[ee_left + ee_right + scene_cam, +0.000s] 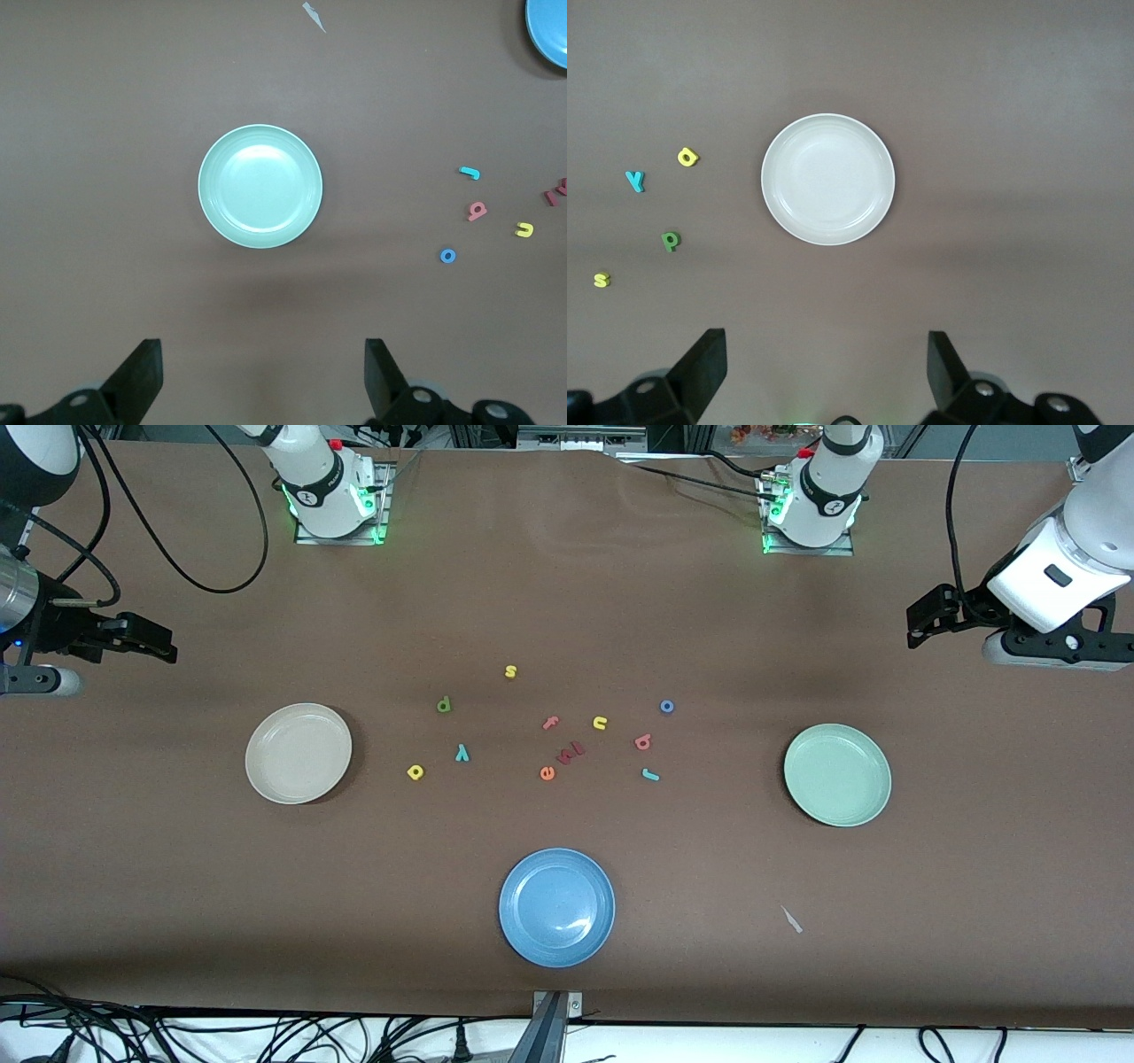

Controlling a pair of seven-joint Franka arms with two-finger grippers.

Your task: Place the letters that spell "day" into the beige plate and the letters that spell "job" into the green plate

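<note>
Since no letter is yet sorted, the left gripper (261, 376) and the right gripper (824, 372) are held spread and empty above the table ends, over the bare green plate (837, 775) and beige plate (299, 754).

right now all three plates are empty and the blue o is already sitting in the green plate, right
Not quite. The blue o lies on the table, apart from the green plate, among the loose letters toward the middle. The front view and the left wrist view both show it. All three plates are indeed empty.
</note>
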